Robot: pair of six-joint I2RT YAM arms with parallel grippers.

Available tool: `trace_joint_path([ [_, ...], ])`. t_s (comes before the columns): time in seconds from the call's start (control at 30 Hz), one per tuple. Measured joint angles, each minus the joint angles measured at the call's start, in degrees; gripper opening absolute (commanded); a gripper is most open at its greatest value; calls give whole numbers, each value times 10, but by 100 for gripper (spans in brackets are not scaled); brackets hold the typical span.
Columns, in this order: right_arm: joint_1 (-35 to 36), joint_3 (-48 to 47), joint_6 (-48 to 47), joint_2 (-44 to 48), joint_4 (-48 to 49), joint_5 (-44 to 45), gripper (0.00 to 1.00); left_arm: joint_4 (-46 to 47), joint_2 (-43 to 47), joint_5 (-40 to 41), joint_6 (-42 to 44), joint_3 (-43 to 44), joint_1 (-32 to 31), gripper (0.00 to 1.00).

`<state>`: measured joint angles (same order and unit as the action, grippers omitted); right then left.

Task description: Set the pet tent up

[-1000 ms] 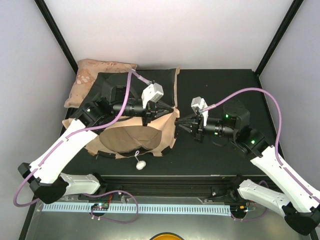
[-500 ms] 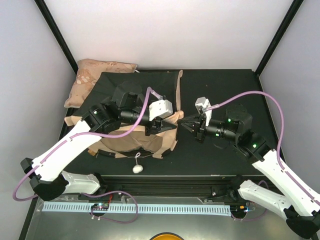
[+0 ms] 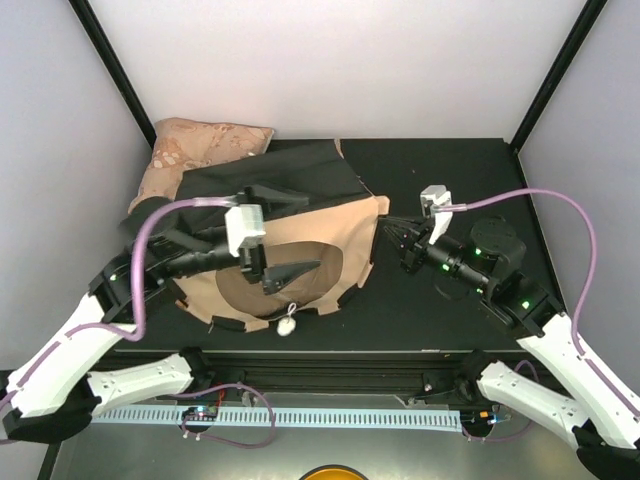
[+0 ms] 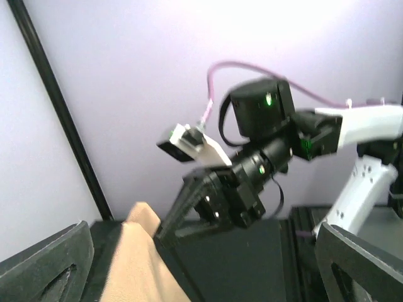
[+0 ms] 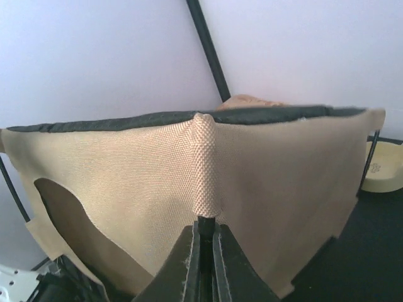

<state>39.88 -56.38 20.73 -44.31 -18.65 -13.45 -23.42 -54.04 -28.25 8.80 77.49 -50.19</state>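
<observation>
The pet tent (image 3: 320, 235) is tan canvas with a black floor panel (image 3: 270, 175) tipped up at the back and a dark round doorway. Its white ball (image 3: 286, 326) hangs on a string at the front. My left gripper (image 3: 300, 235) hovers over the tan face, open wide and holding nothing; in the left wrist view its fingers (image 4: 44, 264) frame a tan corner (image 4: 135, 264). My right gripper (image 3: 392, 237) is shut on a thin black pole (image 5: 204, 228) where it leaves the fabric sleeve (image 5: 205, 170) at the tent's right corner.
A beige patterned pillow (image 3: 200, 140) lies at the back left, partly under the tent. The black table mat (image 3: 450, 170) extends right of the tent. Black frame posts (image 3: 110, 60) stand at the back corners. A cream round object (image 5: 384, 168) shows at the right of the right wrist view.
The left gripper let go, opened wide and drew back to the left. The right gripper moved right and away with the pole, and the tent fabric spread out and rose.
</observation>
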Motion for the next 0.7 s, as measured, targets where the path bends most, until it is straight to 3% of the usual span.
trace_joint_path([
  [0.27, 0, -21, 23, 32, -14, 67, 1, 61, 37, 15, -87, -19, -2, 99],
  [0.53, 0, -168, 26, 12, -57, 162, 1, 77, 46, 7, -151, -35, -3, 99],
  [0.7, 0, -188, 31, 25, -23, 231, 1, 123, 60, 20, -187, -69, -12, 99],
])
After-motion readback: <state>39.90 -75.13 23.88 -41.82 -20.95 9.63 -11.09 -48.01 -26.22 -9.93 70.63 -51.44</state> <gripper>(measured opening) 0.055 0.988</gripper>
